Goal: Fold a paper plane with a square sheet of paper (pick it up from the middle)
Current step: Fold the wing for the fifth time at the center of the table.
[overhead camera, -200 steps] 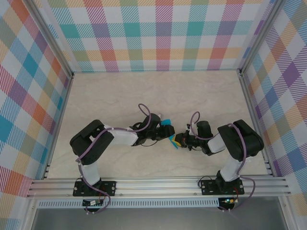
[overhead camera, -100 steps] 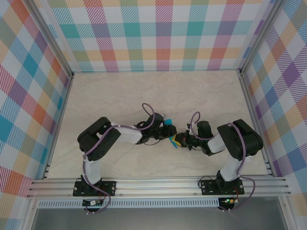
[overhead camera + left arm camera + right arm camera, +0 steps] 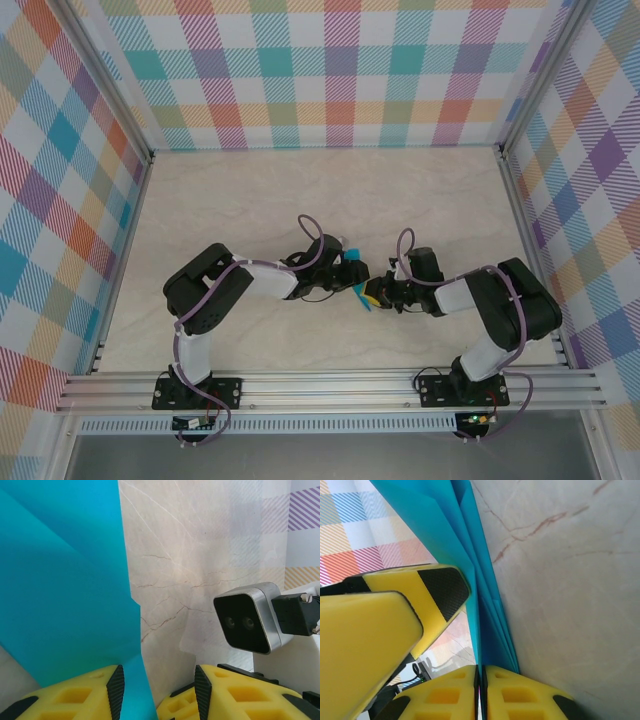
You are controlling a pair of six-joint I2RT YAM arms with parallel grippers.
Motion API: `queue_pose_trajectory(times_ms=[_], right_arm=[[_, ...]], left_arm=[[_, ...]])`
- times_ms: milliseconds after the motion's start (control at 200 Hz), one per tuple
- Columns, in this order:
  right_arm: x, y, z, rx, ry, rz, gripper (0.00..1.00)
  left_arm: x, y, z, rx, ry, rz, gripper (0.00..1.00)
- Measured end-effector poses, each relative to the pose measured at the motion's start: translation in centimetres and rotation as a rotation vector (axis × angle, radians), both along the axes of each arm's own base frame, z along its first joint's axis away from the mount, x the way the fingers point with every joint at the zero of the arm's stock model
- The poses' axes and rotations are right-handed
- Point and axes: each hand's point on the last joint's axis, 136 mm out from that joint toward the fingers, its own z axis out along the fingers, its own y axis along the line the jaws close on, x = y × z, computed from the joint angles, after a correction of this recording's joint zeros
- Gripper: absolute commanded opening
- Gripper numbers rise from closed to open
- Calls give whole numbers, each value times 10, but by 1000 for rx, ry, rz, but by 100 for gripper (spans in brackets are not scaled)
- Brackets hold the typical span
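The teal-blue sheet of paper (image 3: 440, 510) is folded into a few thin stacked layers, plain colour with sharp creases. It's edge-on in the right wrist view, tapering down into the right claw (image 3: 480, 667), which is pinched tight on it. From above it's just a small teal sliver over the middle of the counter (image 3: 300, 200).

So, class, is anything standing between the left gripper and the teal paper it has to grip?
Nothing visible does. The folded teal paper sits inside the left gripper's open jaws, close beside one finger. The right gripper is shut on the same paper from the other side.
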Motion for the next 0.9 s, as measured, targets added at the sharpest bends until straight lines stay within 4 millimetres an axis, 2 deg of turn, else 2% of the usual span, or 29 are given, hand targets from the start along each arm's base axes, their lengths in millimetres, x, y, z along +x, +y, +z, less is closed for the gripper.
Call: queue_pose_trajectory(times_ms=[280,405,530,900], right_arm=[[-10,-7,-2,-71,24,35,12],[-13,-8,-3,-98,40,64,6],[-17,-10,-5,-125,57,89,6],[-21,-13,-6,-186,75,134,13]], left_arm=[[0,-1,0,1,7,-6,43],[-1,-2,0,0,13,-12,43],[-3,-3,-1,-3,20,-20,43],[-7,-5,-1,-7,26,-33,43]])
